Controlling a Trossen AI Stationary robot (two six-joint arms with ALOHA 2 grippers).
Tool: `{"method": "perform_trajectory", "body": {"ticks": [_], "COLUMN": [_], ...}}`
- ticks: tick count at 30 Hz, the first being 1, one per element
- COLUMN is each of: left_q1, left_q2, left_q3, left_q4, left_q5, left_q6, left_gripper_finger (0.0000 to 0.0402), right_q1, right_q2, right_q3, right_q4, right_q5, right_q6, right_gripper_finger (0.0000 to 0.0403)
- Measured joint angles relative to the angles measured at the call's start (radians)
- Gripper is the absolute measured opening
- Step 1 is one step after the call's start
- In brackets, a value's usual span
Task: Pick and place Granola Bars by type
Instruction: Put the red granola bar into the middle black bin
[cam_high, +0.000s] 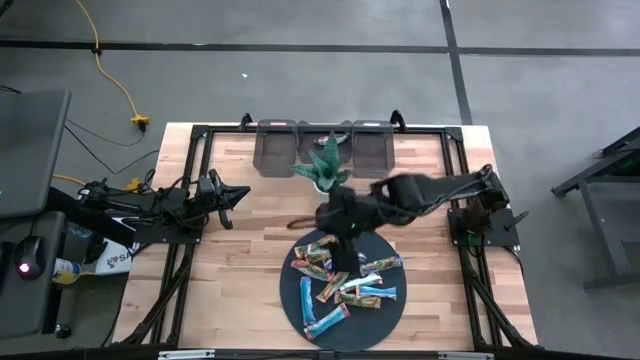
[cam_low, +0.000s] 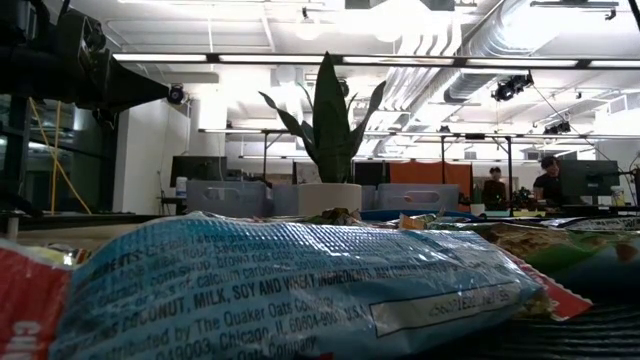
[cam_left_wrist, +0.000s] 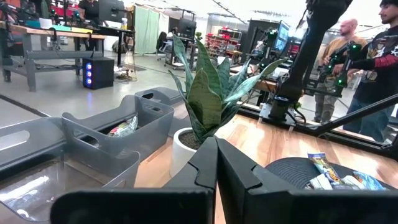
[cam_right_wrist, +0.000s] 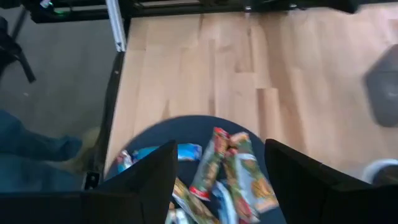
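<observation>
Granola bars (cam_high: 345, 285) lie heaped on a dark round mat (cam_high: 296, 300) at the bench's (cam_high: 240, 280) six o'clock. Right tool (cam_right_wrist: 217, 171) hangs spread above them. Left tool (cam_left_wrist: 216, 168), pressed together, waits at nine o'clock.

Grey concrete floor (cam_high: 300, 80) crossed by dark lines, white ducted ceiling (cam_low: 440, 40) with strip lights overhead.
</observation>
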Motion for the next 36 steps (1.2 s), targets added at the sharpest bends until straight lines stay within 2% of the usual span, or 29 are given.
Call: {"method": "perform_trajectory", "body": {"ticks": [10,15,23,28,36], "left_q1": [0.0,0.0,0.0,0.0,0.0], "left_q2": [0.0,0.0,0.0,0.0,0.0], "left_q3": [0.0,0.0,0.0,0.0,0.0], "left_q4": [0.0,0.0,0.0,0.0,0.0], "left_q5": [0.0,0.0,0.0,0.0,0.0], "left_q6": [0.0,0.0,0.0,0.0,0.0], "left_gripper_finger": [0.0001,0.0001,0.0001,0.0001,0.0001], "right_q1": [0.04,0.04,0.04,0.034,0.093], "right_q2": [0.002,0.002,0.002,0.002,0.017], "right_q3": [-0.315,-0.425,-0.563,-0.658,-0.673], "right_q4": [0.447,0.578,0.64,0.721,0.615], "right_q5": [-0.005,-0.004,-0.003,-0.085,-0.077], "right_q6": [-0.018,-0.052,-0.082,-0.082,-0.156], "right_gripper_finger": [0.0225,0.0224,0.0224,0.0224,0.0225]}}
